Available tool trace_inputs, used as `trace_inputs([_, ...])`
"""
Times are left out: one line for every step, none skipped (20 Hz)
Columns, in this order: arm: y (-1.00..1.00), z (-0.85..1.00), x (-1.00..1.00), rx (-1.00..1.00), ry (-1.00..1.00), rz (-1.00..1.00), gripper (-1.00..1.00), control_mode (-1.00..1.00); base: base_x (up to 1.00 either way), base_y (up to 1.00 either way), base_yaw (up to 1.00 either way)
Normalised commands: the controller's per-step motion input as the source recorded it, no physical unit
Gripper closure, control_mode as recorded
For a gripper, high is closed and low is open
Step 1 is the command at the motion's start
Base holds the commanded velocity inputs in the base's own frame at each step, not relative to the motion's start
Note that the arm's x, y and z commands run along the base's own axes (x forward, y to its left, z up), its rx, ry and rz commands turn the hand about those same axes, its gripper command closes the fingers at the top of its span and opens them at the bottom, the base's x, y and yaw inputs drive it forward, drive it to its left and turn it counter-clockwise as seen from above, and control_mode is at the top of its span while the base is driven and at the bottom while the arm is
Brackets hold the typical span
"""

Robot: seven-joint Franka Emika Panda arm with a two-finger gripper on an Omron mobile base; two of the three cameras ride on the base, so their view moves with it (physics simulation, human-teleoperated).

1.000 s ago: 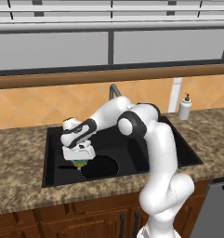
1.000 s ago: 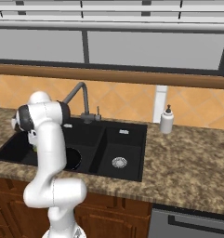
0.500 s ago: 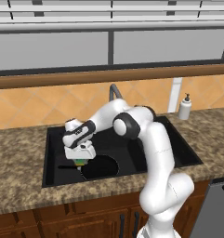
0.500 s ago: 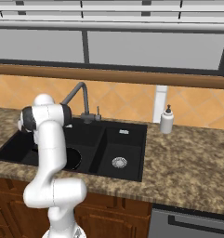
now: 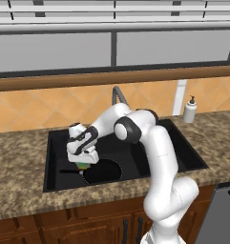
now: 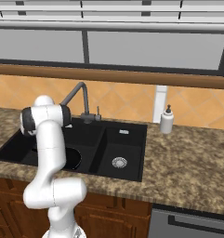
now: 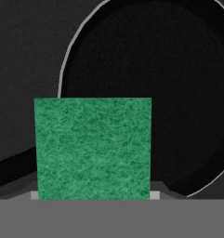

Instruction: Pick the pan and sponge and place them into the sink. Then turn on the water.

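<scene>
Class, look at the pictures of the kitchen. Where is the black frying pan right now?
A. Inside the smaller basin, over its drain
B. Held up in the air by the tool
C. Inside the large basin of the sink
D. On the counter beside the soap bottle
C: in the left base view the pan lies on the floor of the large basin of the sink, below the tool, which carries the sponge.

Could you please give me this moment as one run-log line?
gripper: shut on sponge, over large basin | pan: in sink | faucet: no water visible
</scene>
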Motion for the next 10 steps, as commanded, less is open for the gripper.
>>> trace_inputs([0.00, -0.34, 0.23, 0.00, -0.05, 0.00, 1.00, -1.00, 0.00, 0.00, 0.00])
trace_inputs([0.00, -0.36, 0.17, 0.00, -0.06, 0.00, 1.00, -1.00, 0.00, 0.00, 0.00])
trace_inputs([0.00, -0.39, 0.15, 0.00, -0.07, 0.00, 1.00, -1.00, 0.00, 0.00, 0.00])
trace_inputs([0.00, -0.38, 0.16, 0.00, -0.08, 0.00, 1.00, -1.00, 0.00, 0.00, 0.00])
trace_inputs([0.00, -0.40, 0.17, 0.00, -0.09, 0.00, 1.00, -1.00, 0.00, 0.00, 0.00])
trace_inputs([0.00, -0.39, 0.19, 0.00, -0.07, 0.00, 1.00, -1.00, 0.00, 0.00, 0.00])
trace_inputs([0.00, -0.36, 0.19, 0.00, -0.06, 0.00, 1.00, -1.00, 0.00, 0.00, 0.00])
trace_inputs([0.00, -0.29, 0.19, 0.00, -0.03, 0.00, 1.00, -1.00, 0.00, 0.00, 0.00])
trace_inputs([0.00, -0.28, 0.16, 0.00, -0.03, 0.00, 1.00, -1.00, 0.00, 0.00, 0.00])
trace_inputs([0.00, -0.25, 0.16, 0.00, -0.02, 0.00, 1.00, -1.00, 0.00, 0.00, 0.00])
